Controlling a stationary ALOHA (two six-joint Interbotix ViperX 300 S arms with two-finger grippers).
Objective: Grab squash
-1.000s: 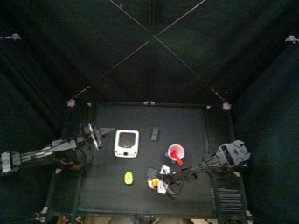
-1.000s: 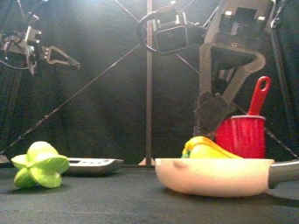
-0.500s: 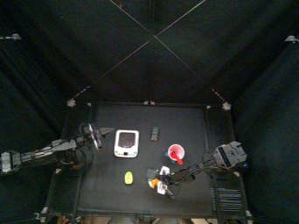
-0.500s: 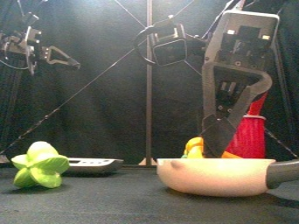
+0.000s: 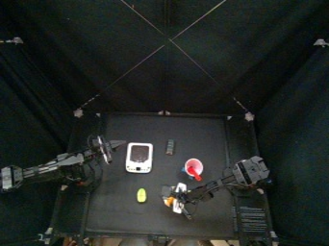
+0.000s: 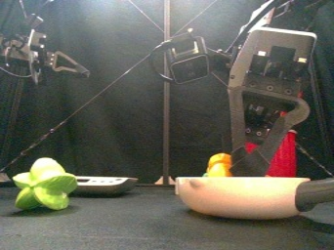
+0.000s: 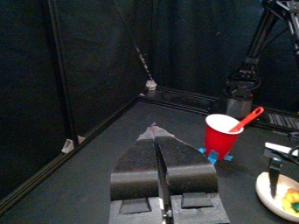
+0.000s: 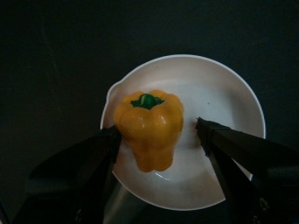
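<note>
Yellow-orange and lumpy, the squash (image 8: pixel 149 131) lies on its side in a white bowl (image 8: pixel 228 96) near the front edge of the desk (image 5: pixel 115 154). Its long axis runs along the bowl's floor, green stem (image 8: pixel 146 101) at one end, blunt end toward the bowl's handle. The right hand (image 8: pixel 158 140) hangs over the bowl with its fingers (image 8: pixel 87 162) wide apart, one on each long side of the squash, not touching it. From the front the squash (image 6: pixel 220 164) peeks above the bowl's rim, left of the hand. A red cup (image 7: pixel 225 133) with a spoon stands behind the bowl. The left hand (image 7: pixel 156 131), fingers together, rests well away from the bowl
</note>
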